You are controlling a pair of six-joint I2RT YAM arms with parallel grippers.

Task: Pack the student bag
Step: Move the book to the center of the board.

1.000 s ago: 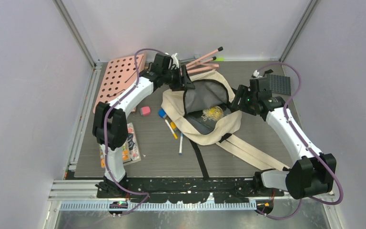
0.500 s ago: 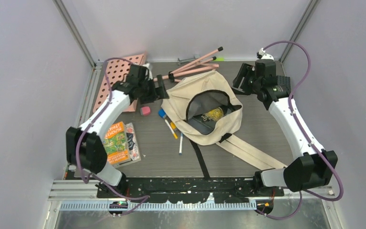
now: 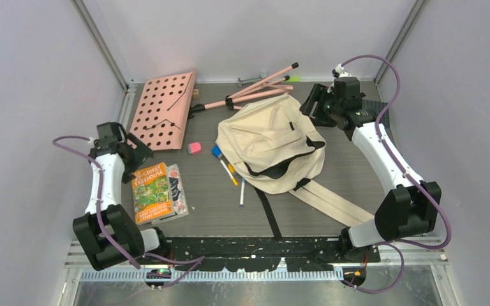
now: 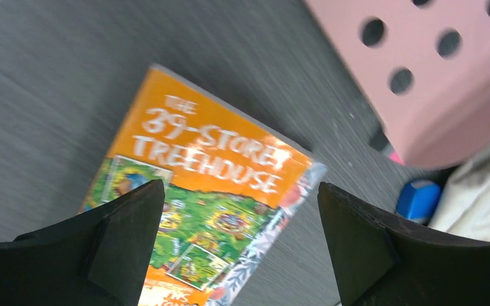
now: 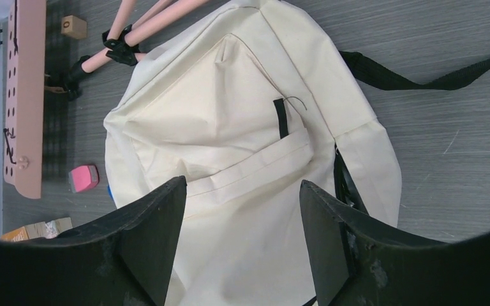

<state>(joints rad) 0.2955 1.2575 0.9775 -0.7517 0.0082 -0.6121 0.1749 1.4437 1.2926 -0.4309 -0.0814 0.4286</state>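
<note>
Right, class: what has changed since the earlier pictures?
The left gripper and right gripper let go of the cream-beige cloth backpack, whose open mouth fell shut. The left swung back over the orange paperback book; the right rose and drew back toward the far wall. Book, pens and pink eraser stayed put.

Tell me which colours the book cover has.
The book is orange with white lettering above a green illustration; clearest in left wrist view.

Soft matt cloth student bag (image 3: 263,141), glossy paper book (image 4: 212,185), grained matt table (image 3: 339,160)
</note>
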